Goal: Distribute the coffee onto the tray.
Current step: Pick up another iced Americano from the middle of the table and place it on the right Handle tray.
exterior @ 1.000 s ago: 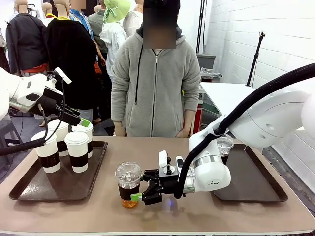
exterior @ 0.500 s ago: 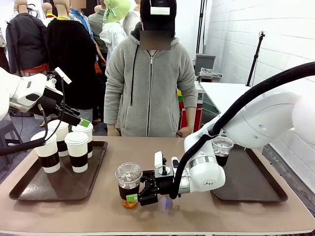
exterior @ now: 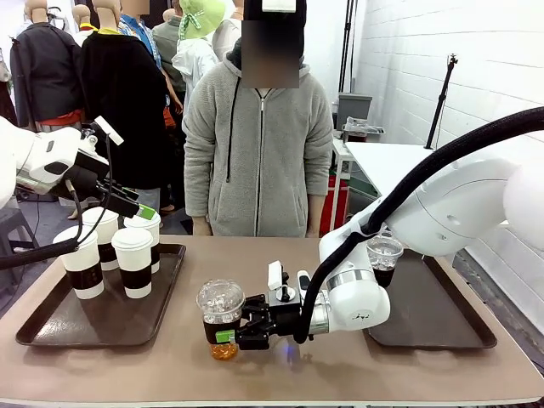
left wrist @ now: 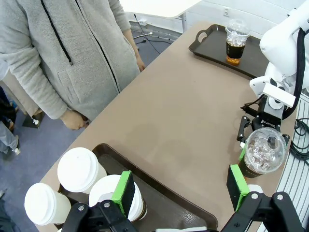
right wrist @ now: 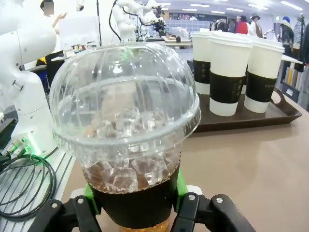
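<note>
R claw (exterior: 229, 334) is clamped on an iced coffee cup (exterior: 222, 319) near the front-middle of the brown surface (exterior: 280, 255) — green pads (right wrist: 179, 186) press both sides of the cup's black sleeve, seen close up in the R wrist view. The cup has a clear dome lid w/ ice under it and amber coffee below; its base looks at or just above the surface, can't tell which. R arm reaches in low from the R side, its wrist beside the right tray (exterior: 442, 314).

2nd iced coffee cup (exterior: 384, 257) stands on the right tray at its far-left part, partly behind the R arm in the front view; in the L wrist view it shows upright on that tray w/ nothing else on it.

Left tray (exterior: 51, 327) holds four white paper cups (exterior: 133, 262) w/ white lids and black sleeves, bunched at its far-left half; near half of the tray is bare.

L claw (left wrist: 181, 188) hovers above the left tray's cups, fingers apart, nothing between them — green pads (left wrist: 124, 192) well separated in its own wrist view.

A person in a grey zip hoodie (exterior: 259, 144) stands at the far edge, hands down by the surface edge, not touching any cup.
</note>
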Controlling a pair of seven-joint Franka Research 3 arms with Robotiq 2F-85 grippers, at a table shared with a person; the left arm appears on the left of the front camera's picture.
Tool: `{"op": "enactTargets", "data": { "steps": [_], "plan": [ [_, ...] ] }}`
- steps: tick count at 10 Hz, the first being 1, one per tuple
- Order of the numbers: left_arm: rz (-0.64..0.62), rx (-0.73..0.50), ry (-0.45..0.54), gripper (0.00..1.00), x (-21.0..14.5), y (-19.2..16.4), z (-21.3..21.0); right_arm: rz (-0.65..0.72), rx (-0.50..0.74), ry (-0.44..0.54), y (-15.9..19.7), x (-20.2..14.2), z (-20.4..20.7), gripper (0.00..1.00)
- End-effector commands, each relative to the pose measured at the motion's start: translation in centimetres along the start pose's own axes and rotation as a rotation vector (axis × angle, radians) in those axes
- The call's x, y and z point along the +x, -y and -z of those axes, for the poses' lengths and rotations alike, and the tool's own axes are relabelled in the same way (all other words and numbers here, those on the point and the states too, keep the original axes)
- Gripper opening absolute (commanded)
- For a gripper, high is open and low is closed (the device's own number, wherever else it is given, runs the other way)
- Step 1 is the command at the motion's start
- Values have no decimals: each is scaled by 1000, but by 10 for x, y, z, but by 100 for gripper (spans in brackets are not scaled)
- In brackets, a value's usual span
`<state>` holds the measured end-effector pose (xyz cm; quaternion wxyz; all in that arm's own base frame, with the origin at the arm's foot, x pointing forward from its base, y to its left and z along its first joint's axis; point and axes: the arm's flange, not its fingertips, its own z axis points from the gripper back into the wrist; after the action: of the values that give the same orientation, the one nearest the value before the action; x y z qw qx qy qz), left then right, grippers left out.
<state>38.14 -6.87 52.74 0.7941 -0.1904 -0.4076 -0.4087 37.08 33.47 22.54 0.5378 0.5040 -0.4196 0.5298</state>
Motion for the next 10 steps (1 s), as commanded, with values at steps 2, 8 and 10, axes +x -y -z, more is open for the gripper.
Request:
{"op": "enactTargets", "data": {
  "steps": [2,8,10],
  "plan": [
    [19,-17,10,100,-2,-4,2,3,-11,40,0,2,-4,66],
    [19,-17,10,100,-2,-4,2,-16,-70,35,-17,76,-133,66],
    [19,-17,10,100,-2,-4,2,-13,-86,35,-23,81,-188,66]
  ]
}}
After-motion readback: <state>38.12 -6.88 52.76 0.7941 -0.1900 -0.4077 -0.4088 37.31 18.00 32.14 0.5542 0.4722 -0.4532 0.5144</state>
